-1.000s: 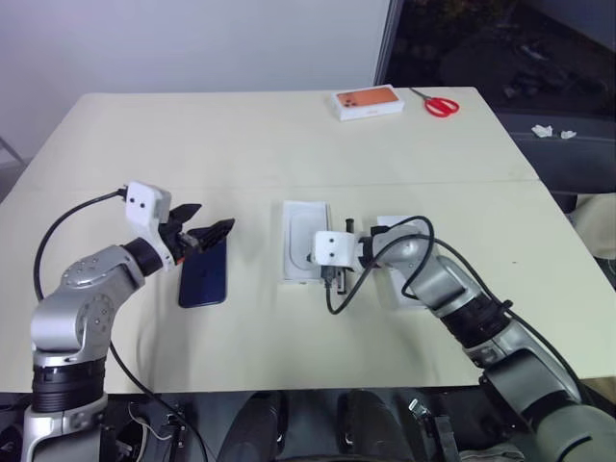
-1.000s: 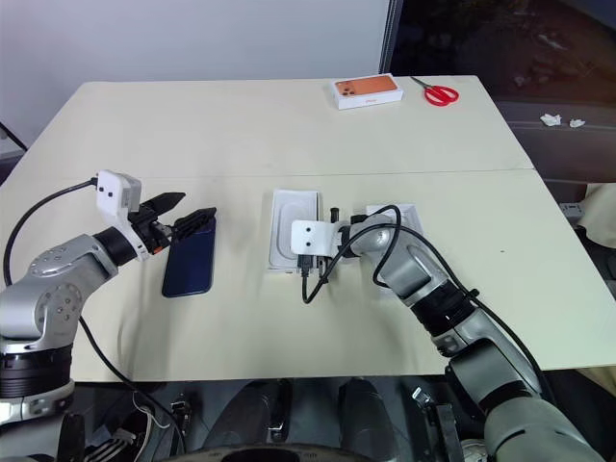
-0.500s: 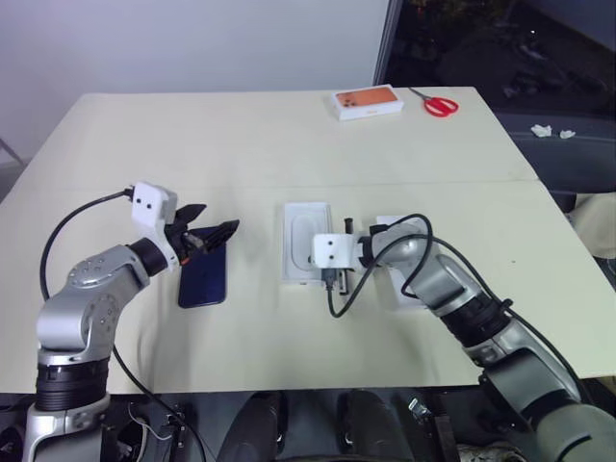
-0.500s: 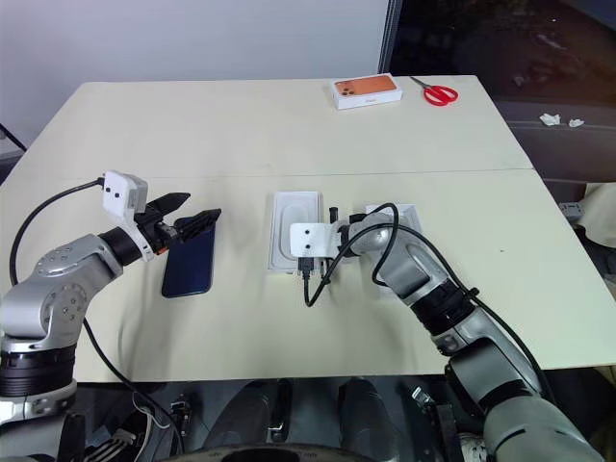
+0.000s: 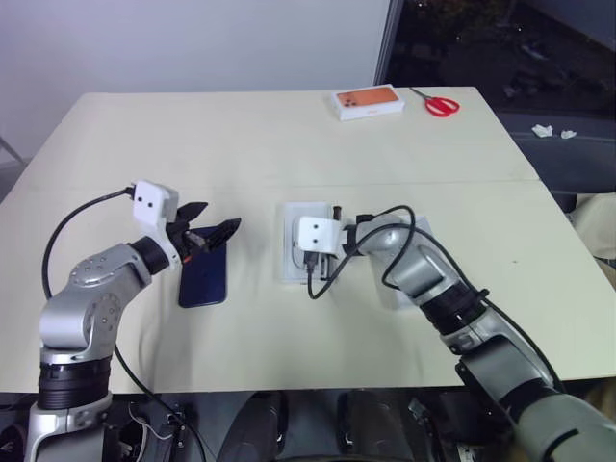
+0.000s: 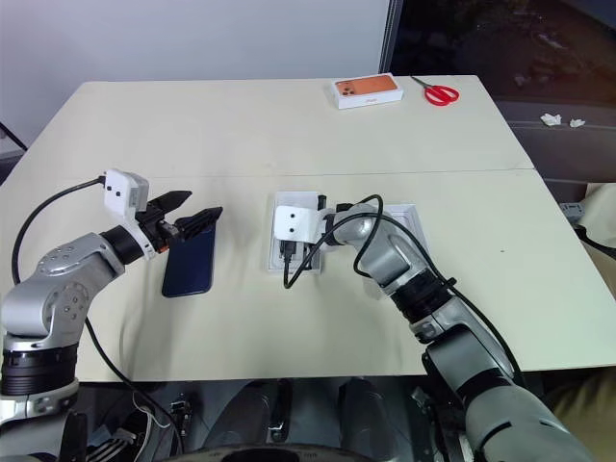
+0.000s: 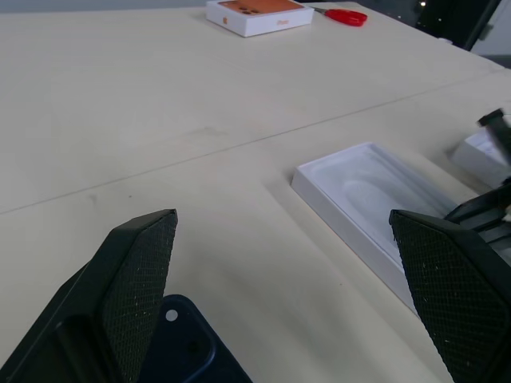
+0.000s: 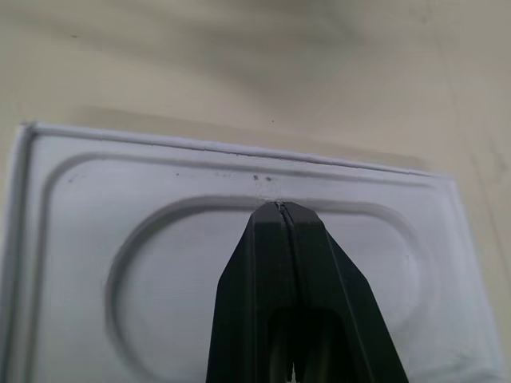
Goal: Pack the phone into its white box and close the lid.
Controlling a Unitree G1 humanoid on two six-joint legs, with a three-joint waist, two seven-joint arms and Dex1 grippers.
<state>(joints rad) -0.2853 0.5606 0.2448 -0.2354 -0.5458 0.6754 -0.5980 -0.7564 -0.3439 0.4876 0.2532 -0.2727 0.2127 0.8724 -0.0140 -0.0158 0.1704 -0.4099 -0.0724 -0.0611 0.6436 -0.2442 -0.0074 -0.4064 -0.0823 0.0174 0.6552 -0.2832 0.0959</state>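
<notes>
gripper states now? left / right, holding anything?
Left gripper: open, empty, above the slim dark navy-blue phone.
Right gripper: shut, empty, over the shallow white moulded tray.

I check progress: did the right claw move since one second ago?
Yes. The right claw, shut, moved toward the robot's left, from beside the white tray to over it.

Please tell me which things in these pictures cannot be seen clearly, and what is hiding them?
- White box: the right gripper's wrist camera covers much of it in both eye views.
- Second white piece: the right arm hides most of it; box or lid is unclear.
- Phone: the left gripper overlaps its far end; the left wrist view cuts it off.
- Orange-topped box: print too small.
</notes>
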